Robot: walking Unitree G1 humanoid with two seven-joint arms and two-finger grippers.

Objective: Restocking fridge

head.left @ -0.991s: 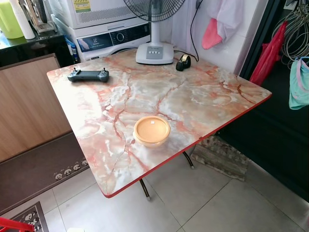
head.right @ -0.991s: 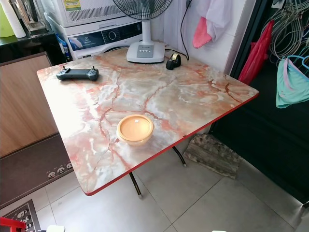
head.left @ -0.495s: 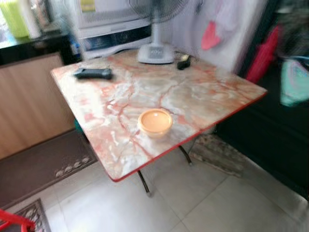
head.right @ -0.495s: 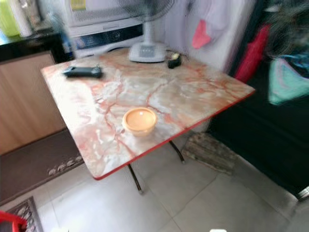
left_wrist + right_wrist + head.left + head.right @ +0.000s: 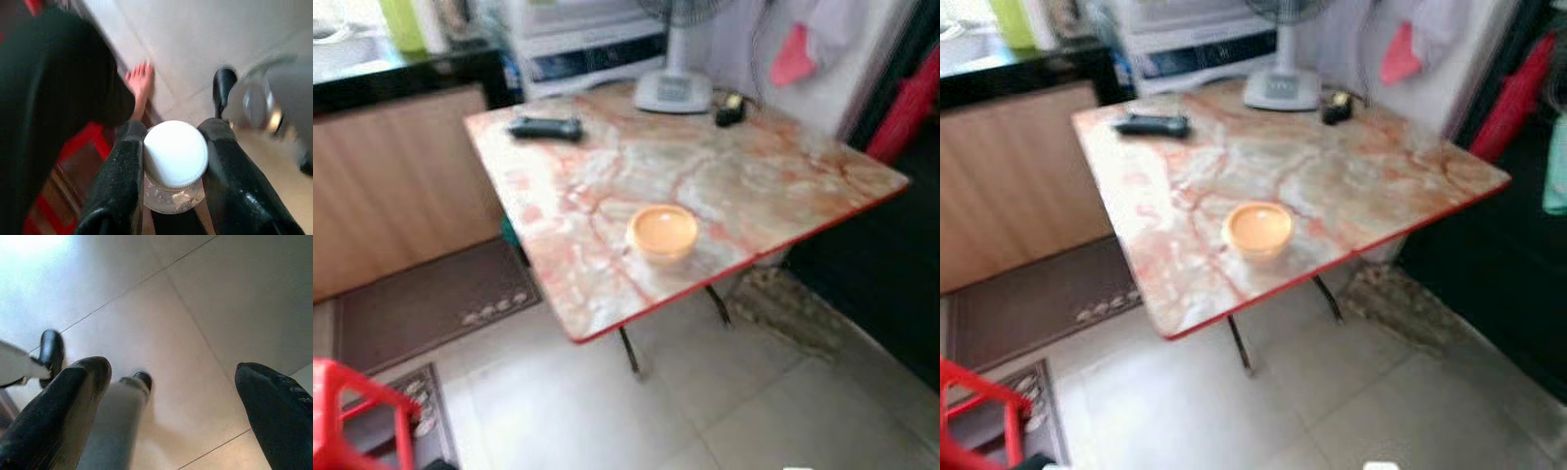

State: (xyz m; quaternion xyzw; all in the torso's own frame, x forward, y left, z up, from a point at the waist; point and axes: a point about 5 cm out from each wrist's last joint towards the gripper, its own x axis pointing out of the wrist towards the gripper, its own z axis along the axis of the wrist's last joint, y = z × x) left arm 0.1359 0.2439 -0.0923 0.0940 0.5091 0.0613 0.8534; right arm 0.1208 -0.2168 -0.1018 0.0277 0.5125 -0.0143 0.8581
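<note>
Since a second ago our whole head view has swung and softened into blur: the marble-topped table (image 5: 734,186) now sits further to our right, and a red stool (image 5: 352,411), cut off at the frame's edge, now shows larger at our lower left. That is our camera moving; on the table the lidded orange bowl (image 5: 663,231), the black controller (image 5: 545,128) and the fan base (image 5: 673,91) keep their places. The small dark thing (image 5: 729,113) beside the fan base is too blurred for us to name.

Our left gripper (image 5: 173,161) hangs low over the tiled floor (image 5: 205,44), its two fingers closed against the sides of a clear jar with a white lid (image 5: 175,154); the jar's contents we cannot make out. A person's bare foot (image 5: 140,85) shows past it, beside a dark garment.

Our right gripper (image 5: 171,401) is spread wide and holds nothing.
</note>
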